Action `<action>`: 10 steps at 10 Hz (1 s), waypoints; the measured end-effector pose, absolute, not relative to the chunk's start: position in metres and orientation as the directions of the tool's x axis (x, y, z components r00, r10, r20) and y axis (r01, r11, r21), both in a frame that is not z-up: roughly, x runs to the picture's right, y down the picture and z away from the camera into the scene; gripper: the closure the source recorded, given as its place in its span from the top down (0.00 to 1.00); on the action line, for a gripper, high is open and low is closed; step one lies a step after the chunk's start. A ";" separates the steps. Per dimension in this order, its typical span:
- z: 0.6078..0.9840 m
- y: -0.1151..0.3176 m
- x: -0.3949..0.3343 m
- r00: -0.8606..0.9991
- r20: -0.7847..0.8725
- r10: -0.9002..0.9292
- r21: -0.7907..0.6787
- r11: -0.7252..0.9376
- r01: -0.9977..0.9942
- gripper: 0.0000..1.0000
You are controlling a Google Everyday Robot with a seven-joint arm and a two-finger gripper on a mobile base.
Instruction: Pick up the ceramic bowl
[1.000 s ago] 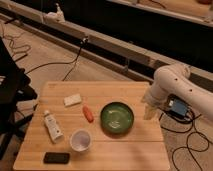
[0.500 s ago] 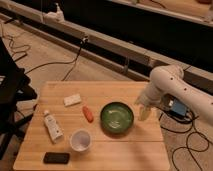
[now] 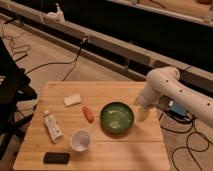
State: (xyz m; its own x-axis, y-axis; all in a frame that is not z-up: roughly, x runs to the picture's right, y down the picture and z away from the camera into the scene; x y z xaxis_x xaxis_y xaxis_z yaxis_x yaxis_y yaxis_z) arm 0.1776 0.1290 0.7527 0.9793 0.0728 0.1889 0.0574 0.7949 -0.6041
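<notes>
The ceramic bowl is a wide, shallow, glossy green dish with a darker rim. It sits on the right half of the wooden table. My white arm reaches in from the right. My gripper hangs down just right of the bowl's rim, over the table, apart from the bowl.
A white cup stands left of the bowl at the front. An orange carrot-like object, a white tube, a white block and a black phone lie further left. Cables trail on the floor.
My arm and gripper have moved slightly left and down, over the table near the bowl's right rim. Nothing on the table has moved.
</notes>
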 end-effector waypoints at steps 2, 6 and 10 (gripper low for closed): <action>0.765 0.142 0.170 0.980 0.201 -0.005 -0.593 0.795 0.125 0.65; 0.787 0.176 0.152 0.968 0.239 -0.075 -0.608 0.766 0.209 0.65; 0.803 0.212 0.141 0.956 0.292 -0.030 -0.643 0.734 0.219 0.65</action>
